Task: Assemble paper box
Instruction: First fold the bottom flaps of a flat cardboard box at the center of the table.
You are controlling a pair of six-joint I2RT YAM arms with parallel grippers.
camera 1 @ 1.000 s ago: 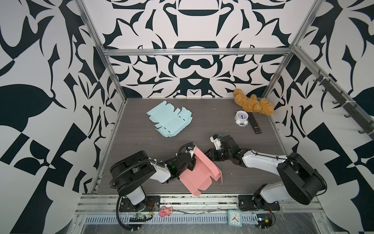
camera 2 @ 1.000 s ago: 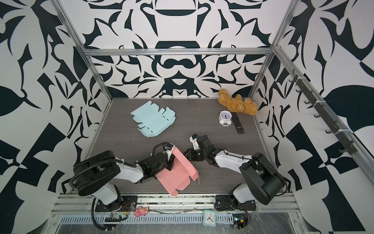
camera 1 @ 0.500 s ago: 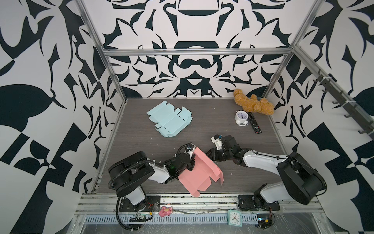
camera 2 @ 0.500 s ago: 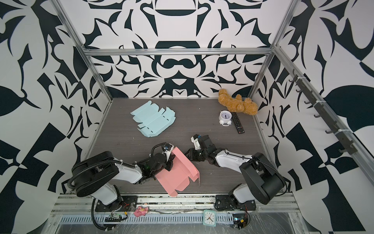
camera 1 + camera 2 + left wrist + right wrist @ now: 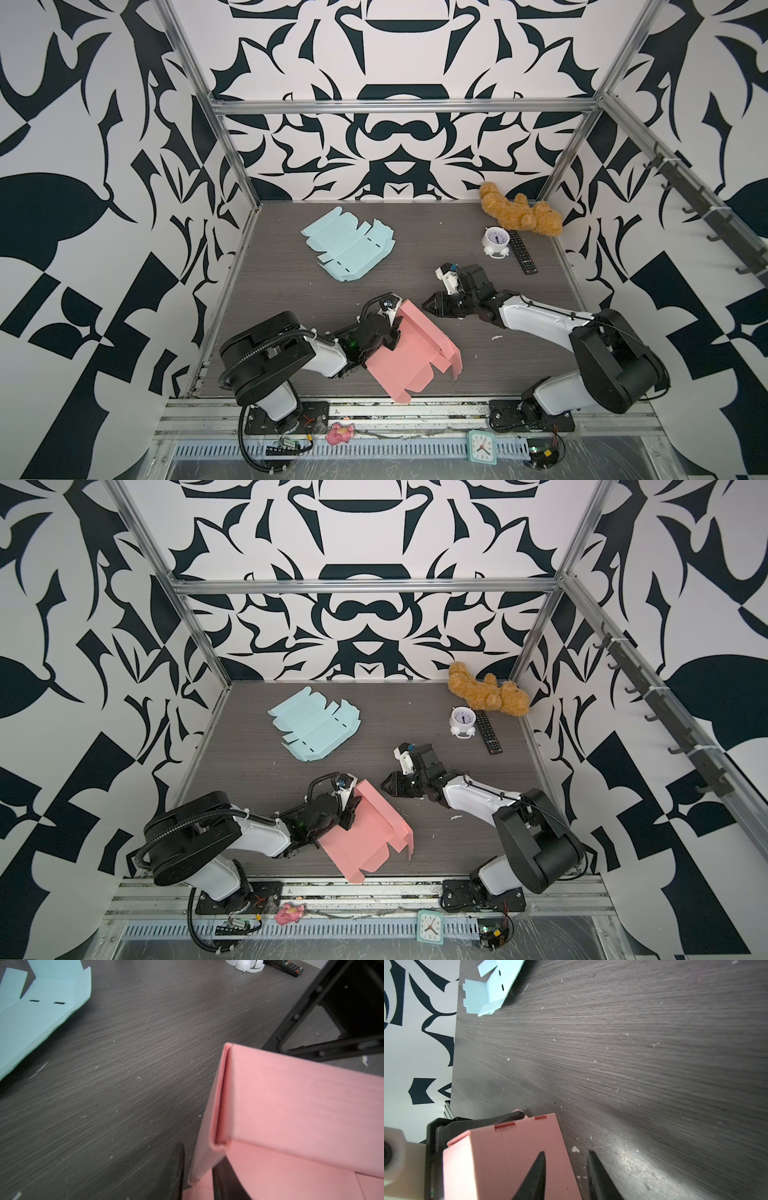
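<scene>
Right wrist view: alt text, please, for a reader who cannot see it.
The right gripper hangs open and empty beside a partly folded pink box on a dark wood-grain table. An unfolded light blue box blank lies farther off, near the patterned wall.

Both top views high above near edge of dark wood-grain tabletop point(image 5: 291, 291), tilted down over all of it, wrist views low, close, skimming it, all four share pink folded cardboard box point(image 5: 291, 1105), pale blue flat cardboard cutout point(image 5: 477, 997).

teddy bear point(image 5: 519, 212), alarm clock point(image 5: 496, 241), remote point(image 5: 523, 257)
</scene>
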